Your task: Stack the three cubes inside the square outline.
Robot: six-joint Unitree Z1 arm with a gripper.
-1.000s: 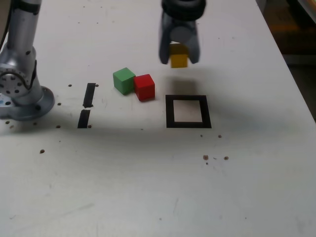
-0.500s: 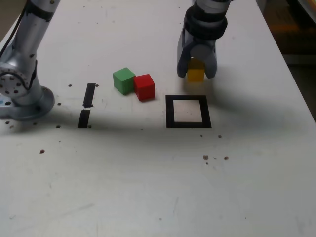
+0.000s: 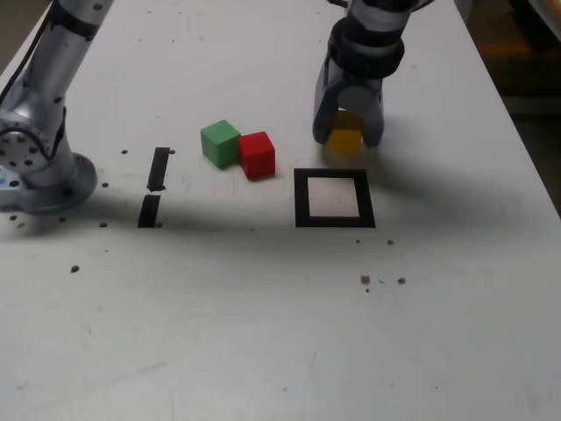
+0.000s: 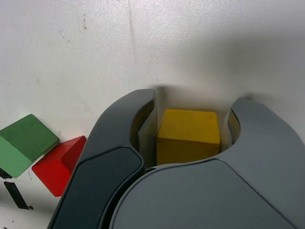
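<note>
Over the pale surface (image 3: 210, 316), you are holding the end effector (image 3: 348, 139) just past the far side of the black square outline (image 3: 335, 222), which is lying toward the exterior view's bottom and slightly left: that offset is likely governing your next move. Your end effector is grasping the yellow cube (image 4: 188, 126) between its fingers. Toward the exterior view's left, the red cube (image 3: 257, 156) and green cube (image 3: 220, 143) are sitting side by side, outside the outline.
</note>
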